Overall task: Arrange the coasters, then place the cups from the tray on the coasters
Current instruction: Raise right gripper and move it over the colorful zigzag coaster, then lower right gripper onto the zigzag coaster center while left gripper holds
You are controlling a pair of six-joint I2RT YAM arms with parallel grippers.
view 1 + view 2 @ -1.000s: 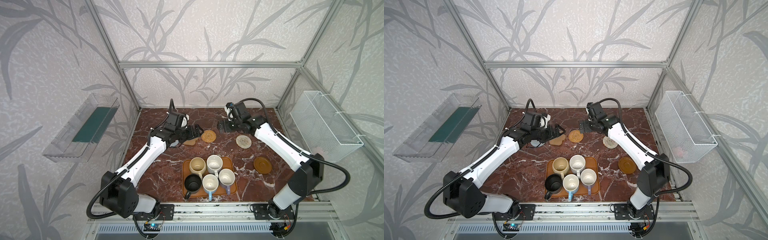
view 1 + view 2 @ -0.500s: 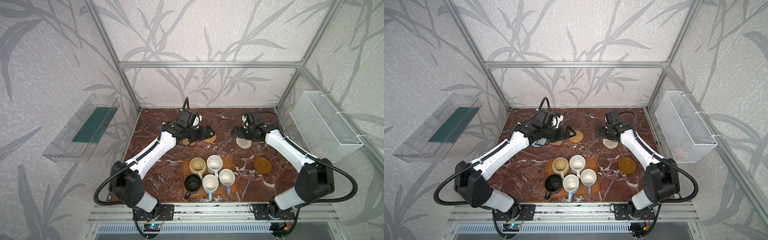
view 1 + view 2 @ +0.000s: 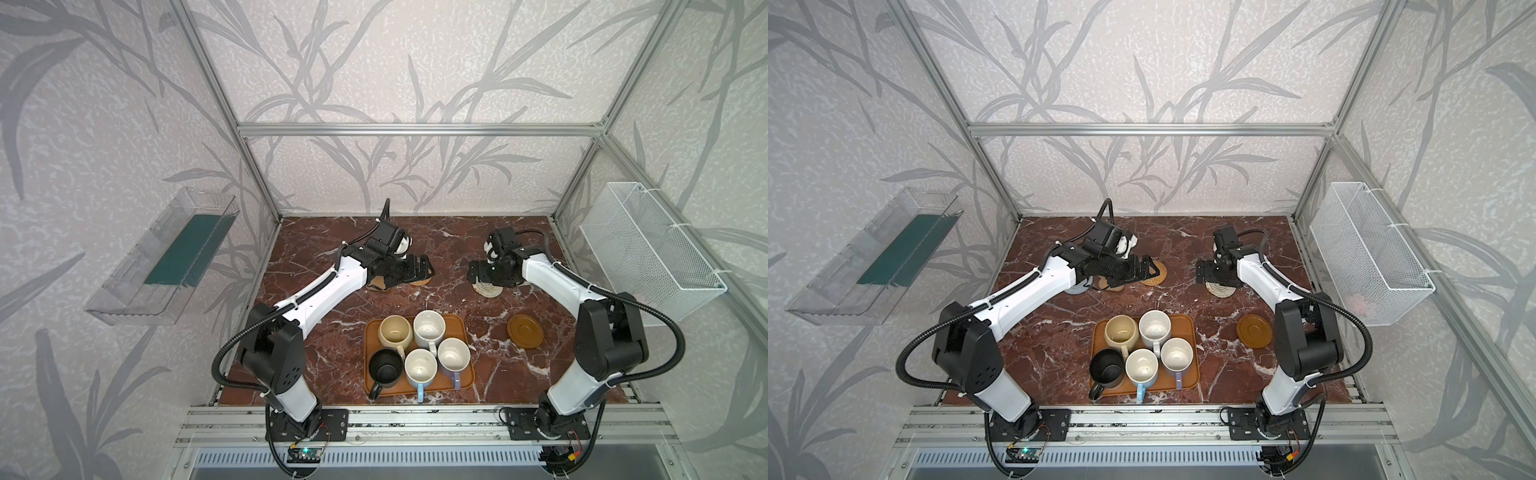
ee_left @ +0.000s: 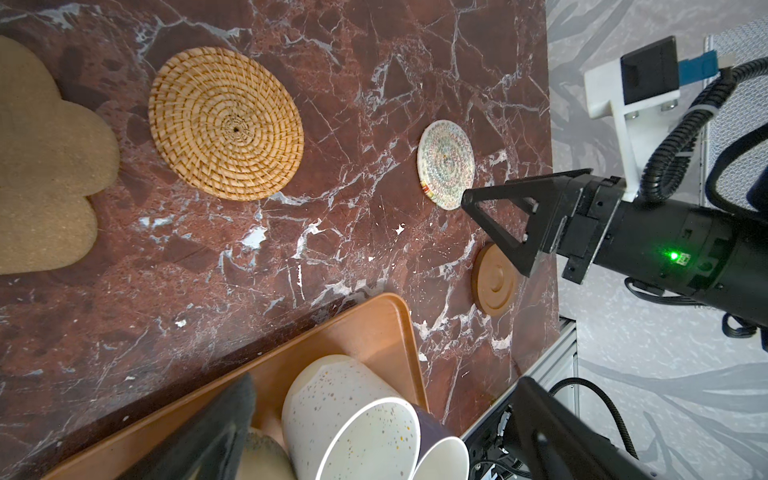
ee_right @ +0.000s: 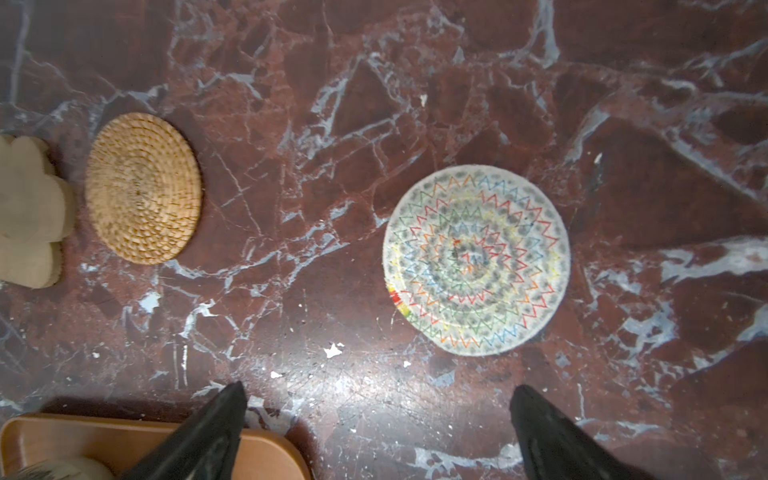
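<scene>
Right gripper [image 5: 378,386] spread, zigzag-stitched rope coaster [image 5: 476,259], veined marble [image 5: 415,83]

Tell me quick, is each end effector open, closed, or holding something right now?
Left end effector: open, holding nothing.
Right end effector: open, holding nothing.

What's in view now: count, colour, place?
table: one, red-brown marble, under everything.
tray: one, orange-brown, front middle.
coasters: five, on the table: grey-blue coaster, tan paw coaster, golden rattan coaster, whitish rope coaster, brown wooden coaster.
cups: five, on the tray: beige cup, speckled white cup, black cup, light blue cup, lavender cup.
clear bin: one, left wall.
wire basket: one, white, right wall.
left claw: one, black, open, by rattan coaster.
right claw: one, black, open, by rope coaster.
</scene>
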